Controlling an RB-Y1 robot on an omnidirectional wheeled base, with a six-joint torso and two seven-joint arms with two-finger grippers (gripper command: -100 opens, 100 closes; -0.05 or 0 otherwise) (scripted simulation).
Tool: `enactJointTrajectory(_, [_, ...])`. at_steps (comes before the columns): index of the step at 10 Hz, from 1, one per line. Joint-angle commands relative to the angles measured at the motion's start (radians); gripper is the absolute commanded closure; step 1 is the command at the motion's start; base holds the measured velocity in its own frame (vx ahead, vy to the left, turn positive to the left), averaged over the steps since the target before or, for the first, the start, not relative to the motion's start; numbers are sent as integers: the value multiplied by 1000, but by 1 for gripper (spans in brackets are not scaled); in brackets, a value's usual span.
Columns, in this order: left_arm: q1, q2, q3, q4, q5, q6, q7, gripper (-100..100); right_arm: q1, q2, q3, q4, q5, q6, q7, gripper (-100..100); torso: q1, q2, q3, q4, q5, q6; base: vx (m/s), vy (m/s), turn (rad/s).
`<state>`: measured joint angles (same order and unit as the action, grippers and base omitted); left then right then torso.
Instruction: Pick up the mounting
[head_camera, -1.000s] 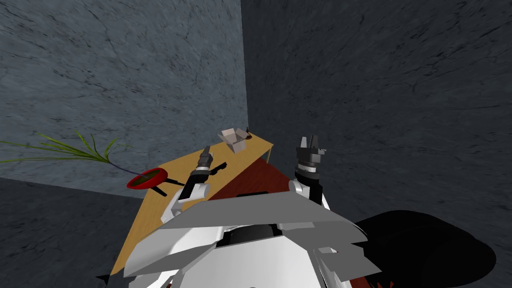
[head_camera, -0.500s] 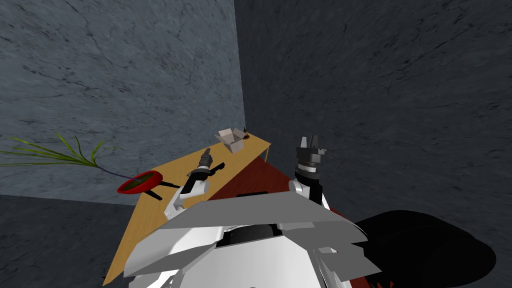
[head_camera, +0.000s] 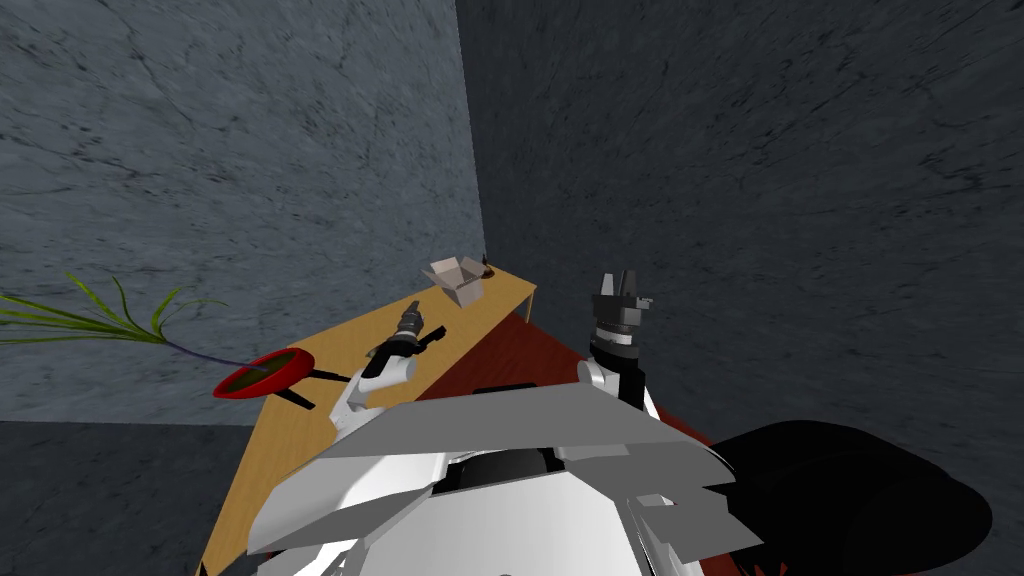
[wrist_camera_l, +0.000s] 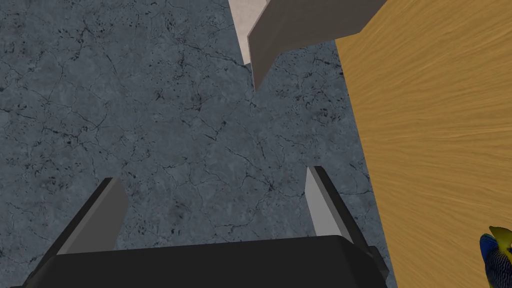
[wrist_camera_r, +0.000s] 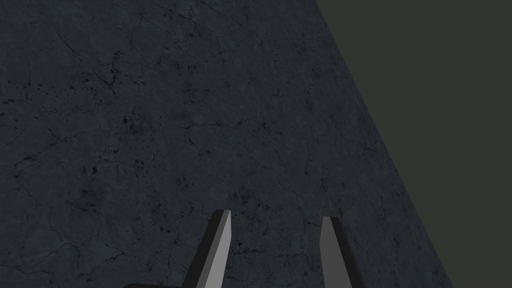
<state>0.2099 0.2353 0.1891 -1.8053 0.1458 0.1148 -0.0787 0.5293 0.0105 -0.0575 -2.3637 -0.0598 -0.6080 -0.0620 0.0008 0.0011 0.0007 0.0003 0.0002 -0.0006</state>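
- Both released: right claw (head_camera: 616, 278) idle, left claw (head_camera: 410, 318) still over the table.
- Blue-and-yellow mounting (head_camera: 433, 337) just beside it, ungrasped; we judge descent next.

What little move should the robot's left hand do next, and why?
Probably turn the left gripper down toward the small blue-and-yellow thing lying beside it on the wooden table: its open fingers aim past the table's edge at the grey wall.

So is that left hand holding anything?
No, the left gripper is open, with only grey wall showing between its fingers.
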Motion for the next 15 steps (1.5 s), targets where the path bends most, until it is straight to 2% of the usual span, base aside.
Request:
enactJointTrajectory(1, [-19,6,23,50,18,50,6,-100,0,0,0,0,0,0,0,0,0,0,0,0,0,0,-24,-2,-87])
enactJointTrajectory(2, [-19,6,23,56,18,57,6,-100,0,0,0,0,0,0,0,0,0,0,0,0,0,0,-18,1,-76])
enactJointTrajectory(3, [-44,9,47,95,31,103,12,-100,0,0,0,0,0,0,0,0,0,0,0,0,0,0,-23,-1,-125])
enactJointTrajectory(4, [-44,9,47,103,31,111,12,-100,0,0,0,0,0,0,0,0,0,0,0,0,0,0,-20,2,-66])
enactJointTrajectory(5, [-68,13,72,144,42,149,18,-100,0,0,0,0,0,0,0,0,0,0,0,0,0,0,-18,0,-97])
enactJointTrajectory(6, [-68,13,72,150,42,164,18,-100,0,0,0,0,0,0,0,0,0,0,0,0,0,0,-13,-1,-66])
enactJointTrajectory(7, [-93,16,98,195,53,195,25,-100,0,0,0,0,0,0,0,0,0,-1,0,0,0,0,-12,-3,-124])
enactJointTrajectory(8, [-93,16,98,198,53,217,25,-100,0,0,0,0,0,0,0,0,0,-1,0,0,0,0,-11,2,-57])
enactJointTrajectory(9, [-117,20,125,237,62,250,32,-100,0,0,0,0,0,0,0,0,0,-1,0,0,0,0,-11,-1,-118])
enactJointTrajectory(10, [-117,20,125,247,62,268,32,-100,0,0,0,0,0,0,0,0,0,-1,0,0,0,0,-8,1,-49])
enactJointTrajectory(11, [-141,23,152,286,70,305,41,-100,0,0,0,0,0,0,0,0,0,-1,-1,0,0,0,-4,-3,-98])
enactJointTrajectory(12, [-141,23,152,295,70,319,41,-100,0,0,0,0,0,0,0,0,0,-1,-1,0,0,0,-2,0,-56])
enactJointTrajectory(13, [-164,27,181,342,77,343,50,-100,0,0,0,0,0,0,0,0,0,-1,-1,0,0,0,1,-2,-86])
enactJointTrajectory(14, [-164,27,181,342,77,368,50,-100,0,0,0,0,0,0,0,0,0,-2,-1,0,0,0,2,2,-52])
enactJointTrajectory(15, [-187,31,210,389,82,402,60,-100,0,0,0,0,0,0,0,0,0,-2,-1,0,0,0,5,1,-96])
